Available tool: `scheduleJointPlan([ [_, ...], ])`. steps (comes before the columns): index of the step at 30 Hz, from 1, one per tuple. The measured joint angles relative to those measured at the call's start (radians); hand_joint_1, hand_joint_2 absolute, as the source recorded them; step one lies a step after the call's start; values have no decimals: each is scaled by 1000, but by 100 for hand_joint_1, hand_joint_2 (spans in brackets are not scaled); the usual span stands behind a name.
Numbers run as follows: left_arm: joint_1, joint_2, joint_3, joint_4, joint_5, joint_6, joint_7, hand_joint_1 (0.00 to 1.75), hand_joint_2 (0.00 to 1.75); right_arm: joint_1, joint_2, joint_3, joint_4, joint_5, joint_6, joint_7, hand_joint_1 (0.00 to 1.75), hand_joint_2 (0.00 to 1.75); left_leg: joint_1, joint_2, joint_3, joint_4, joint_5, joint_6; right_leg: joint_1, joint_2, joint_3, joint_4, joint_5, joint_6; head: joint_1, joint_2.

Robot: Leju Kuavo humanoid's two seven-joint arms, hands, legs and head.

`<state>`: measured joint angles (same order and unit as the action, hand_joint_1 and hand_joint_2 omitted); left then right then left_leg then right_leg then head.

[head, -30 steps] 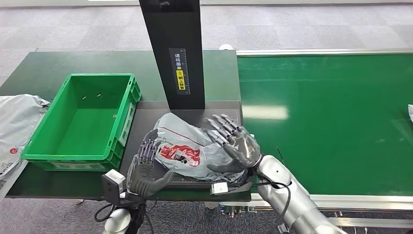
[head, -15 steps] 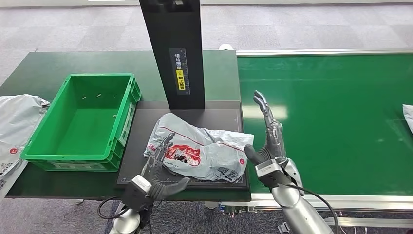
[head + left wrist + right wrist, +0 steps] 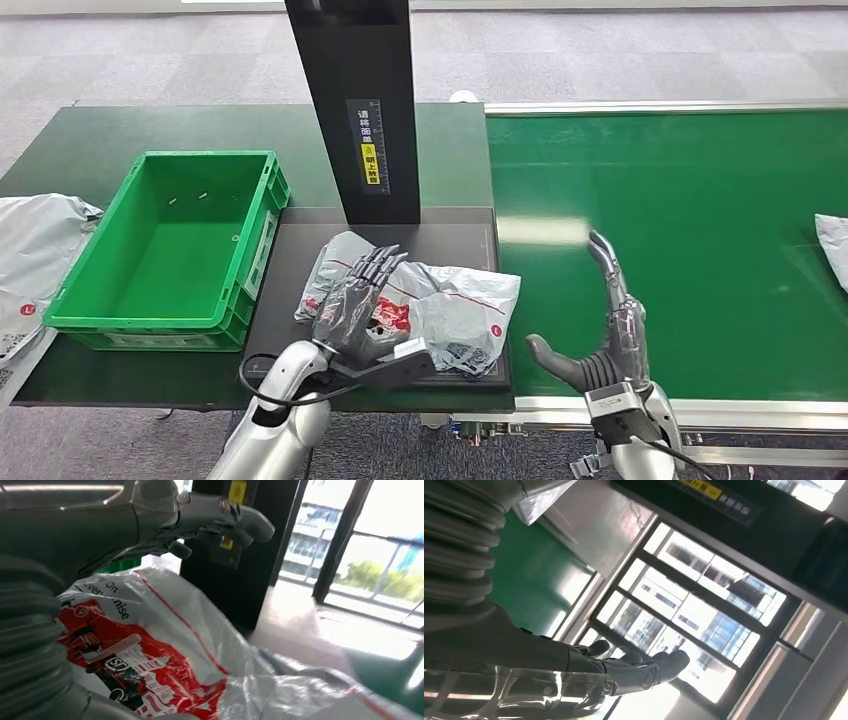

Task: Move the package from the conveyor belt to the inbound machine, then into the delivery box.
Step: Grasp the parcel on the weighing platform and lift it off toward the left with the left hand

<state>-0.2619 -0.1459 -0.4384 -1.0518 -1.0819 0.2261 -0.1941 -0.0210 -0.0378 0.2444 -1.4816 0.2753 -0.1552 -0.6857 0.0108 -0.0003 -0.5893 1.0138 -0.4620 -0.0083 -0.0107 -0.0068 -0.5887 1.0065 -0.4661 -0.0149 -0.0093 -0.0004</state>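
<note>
Grey plastic package [image 3: 440,305], red-printed, lies crumpled on the black platform of the inbound machine [image 3: 300,270], in front of the machine's black upright column [image 3: 355,100]. Left hand [image 3: 357,305] is over the package's left part, fingers extended and slightly spread, palm down above the plastic; in the left wrist view the fingers [image 3: 220,515] reach out above the bag's [image 3: 150,645] red print without curling around it, so it hovers and does not touch or grip. Right hand [image 3: 603,330] stands edge-up over the green conveyor belt [image 3: 700,200], just right of the platform, fingers straight, thumb stuck out toward the package, holding nothing, apart from the bag. Green delivery box [image 3: 165,245] sits left of the platform. Another grey bag [image 3: 835,235] lies at the belt's far right edge.
</note>
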Motion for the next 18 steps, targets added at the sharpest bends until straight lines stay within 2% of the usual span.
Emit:
scheduleJointPlan([
  [5,-104,-6,-1,158,-63,-99,89,0,175,21,27,-56,-3,67,-28,14,0,175,0,1,0,0,0,0,0,1,0,0,0,0,0,0],
  [12,-207,-17,-1,346,-59,-201,125,1,175,18,57,-104,15,92,-25,7,0,175,0,-3,6,-1,0,0,0,-4,8,0,-1,1,0,0],
  [16,-237,-23,1,403,-58,-221,129,32,175,10,68,-112,24,99,-26,5,0,175,0,-4,13,-2,-2,2,0,-5,17,-1,-4,2,0,0],
  [18,-244,-26,1,419,-58,-229,128,105,175,9,72,-114,25,105,-32,5,0,175,-1,-5,16,-2,-2,2,-1,-5,20,-1,-4,2,0,0],
])
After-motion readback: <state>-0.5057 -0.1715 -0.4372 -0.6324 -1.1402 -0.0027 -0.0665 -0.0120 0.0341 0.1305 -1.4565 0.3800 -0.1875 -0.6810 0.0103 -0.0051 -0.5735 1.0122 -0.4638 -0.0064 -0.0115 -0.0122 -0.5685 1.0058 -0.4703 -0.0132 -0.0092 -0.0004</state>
